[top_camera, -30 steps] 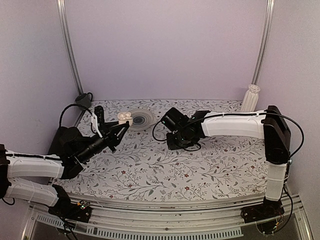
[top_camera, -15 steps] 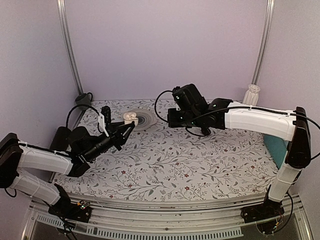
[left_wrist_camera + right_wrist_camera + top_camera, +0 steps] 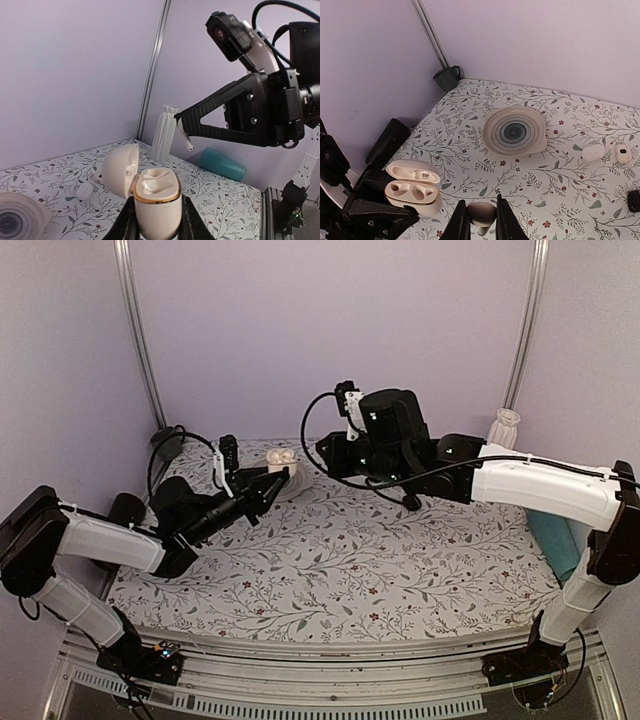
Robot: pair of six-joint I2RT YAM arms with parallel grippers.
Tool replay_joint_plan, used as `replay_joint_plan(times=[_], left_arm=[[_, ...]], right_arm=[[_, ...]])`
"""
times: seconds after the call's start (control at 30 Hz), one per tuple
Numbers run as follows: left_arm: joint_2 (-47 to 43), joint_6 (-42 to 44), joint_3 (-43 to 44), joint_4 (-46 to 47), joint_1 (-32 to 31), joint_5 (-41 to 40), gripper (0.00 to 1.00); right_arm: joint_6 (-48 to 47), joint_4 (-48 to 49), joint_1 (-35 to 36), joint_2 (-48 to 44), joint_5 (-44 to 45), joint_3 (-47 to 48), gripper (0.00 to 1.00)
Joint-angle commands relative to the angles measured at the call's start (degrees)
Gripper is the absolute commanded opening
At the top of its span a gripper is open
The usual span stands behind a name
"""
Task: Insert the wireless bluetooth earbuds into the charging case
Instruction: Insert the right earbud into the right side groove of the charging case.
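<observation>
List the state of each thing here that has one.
charging case: lid open, wells empty, held aloft
earbud: out of the case, gripped
left gripper: shut on the charging case
right gripper: shut on the earbud
teal cup: lying on its side

Bottom of charging case (image 3: 156, 209) off-edge

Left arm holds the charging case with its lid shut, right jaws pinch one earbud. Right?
No. The lid is open, as the left wrist view shows. The left gripper does hold the charging case in its jaws, and the right gripper pinches one earbud.
</observation>
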Motion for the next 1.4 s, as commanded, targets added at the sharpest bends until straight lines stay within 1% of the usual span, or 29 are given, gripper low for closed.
replay_joint_plan(times=[0.0,0.3,0.63,1.37], left_arm=[[1.13,1.65,2.15,2.86,-0.82,4.96,0.00],[1.73,2.10,3.60,1.90,-1.15,7.44,0.00],[1.58,0.41,4.46,1.94,-1.51,7.51,0.00],[1.47,-2.31,5.06,4.21,-1.75,7.02,0.00]], right_arm=[[-3.20,5.71,1.47,-1.84,-0.26,-0.87,0.13],[-5.99,10.13,3.63,-2.32,0.92,-1.59,0.13],[-6.61,13.34,4.53,-2.03,0.40,-2.89,0.12],[-6.09,14.36,5.13,-0.39,0.31,-3.42,0.12]])
